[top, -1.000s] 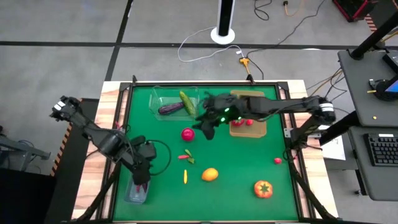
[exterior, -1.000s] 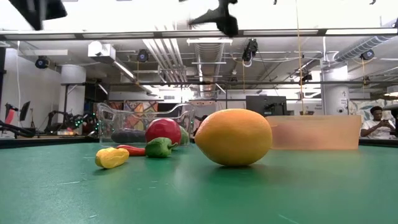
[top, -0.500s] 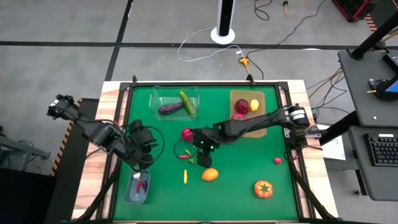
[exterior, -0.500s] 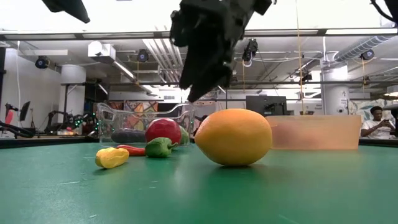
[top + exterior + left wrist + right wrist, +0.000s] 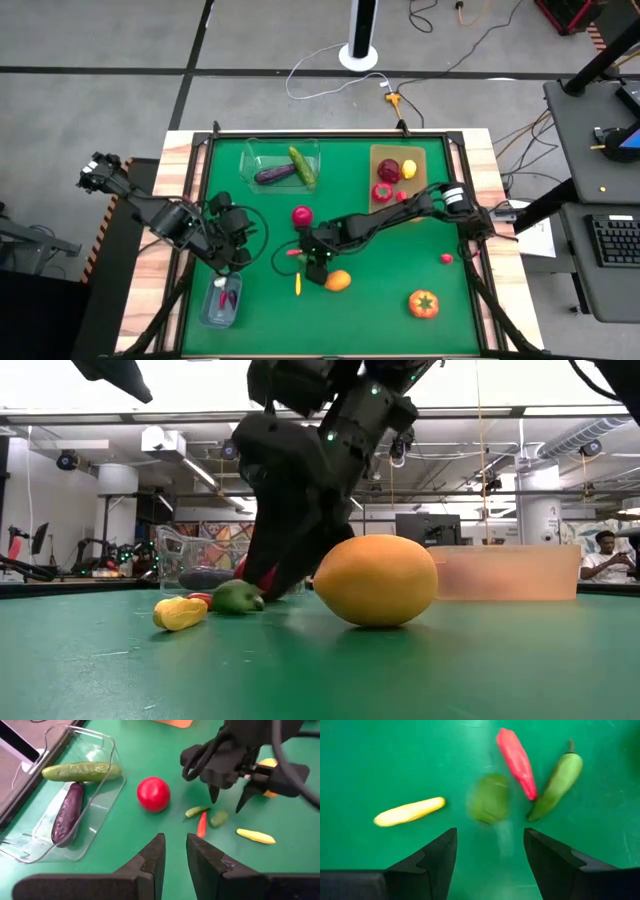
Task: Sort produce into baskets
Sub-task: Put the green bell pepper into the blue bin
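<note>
Right gripper hangs low over the middle of the green table, fingers spread and holding nothing, with a small stubby green pepper lying on the mat in line with the gap between them. Just beside it lie a red chilli, a longer green chilli and a yellow chilli, with the orange fruit close by. These toys look light, hard and smooth, so the pepper may skid or roll if only one finger touches it; pinching across its short middle seems safest. Left gripper waits near the small grey tub, its fingers nearly together with only a narrow slit between them, empty.
</note>
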